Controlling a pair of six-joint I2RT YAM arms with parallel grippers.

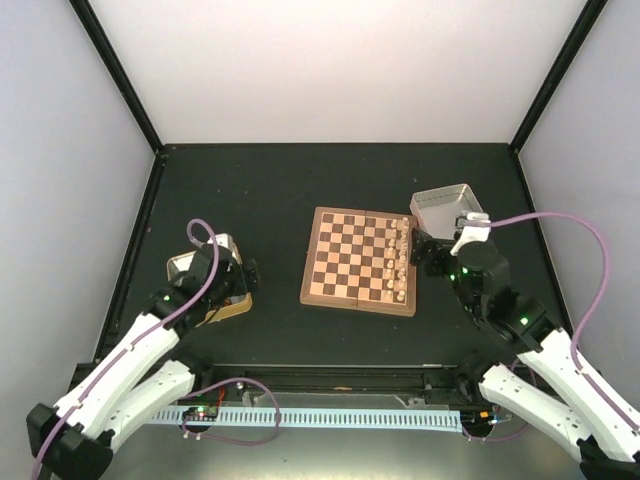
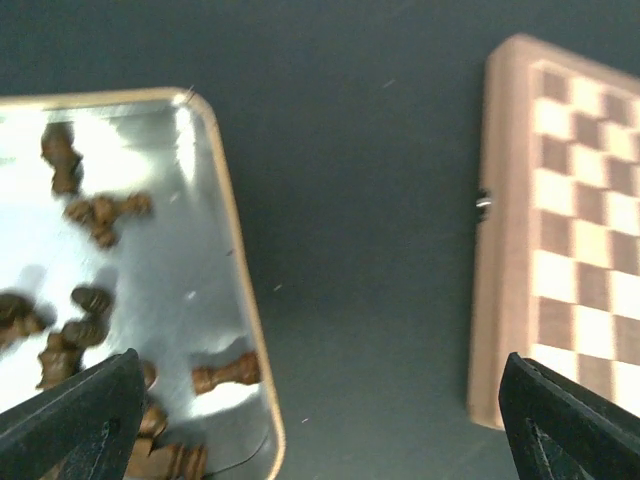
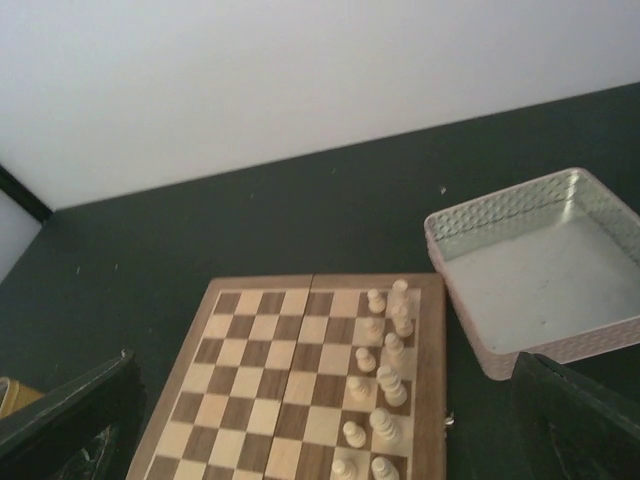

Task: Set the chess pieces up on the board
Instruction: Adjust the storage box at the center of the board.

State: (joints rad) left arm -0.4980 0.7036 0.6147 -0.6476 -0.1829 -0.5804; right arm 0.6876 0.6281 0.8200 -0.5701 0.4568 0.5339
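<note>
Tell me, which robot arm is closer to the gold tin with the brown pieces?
Left. The left arm's open jaws hang over the gold tin's edge; the right arm is across the board, beside the silver tin.

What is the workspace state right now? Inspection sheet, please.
Surface: dark table.
Job's things: board at centre; chess pieces lie loose in the gold tin, no brown ones seen on the board.
Clutter: cream pieces stand in two rows along the board's right edge; silver tin looks empty.
Grippers: left gripper open over the gold tin's edge; right gripper open by the board's right edge.
Cables: purple cables loop off both arms.
Surroundings: white walls; nothing else seen.
</note>
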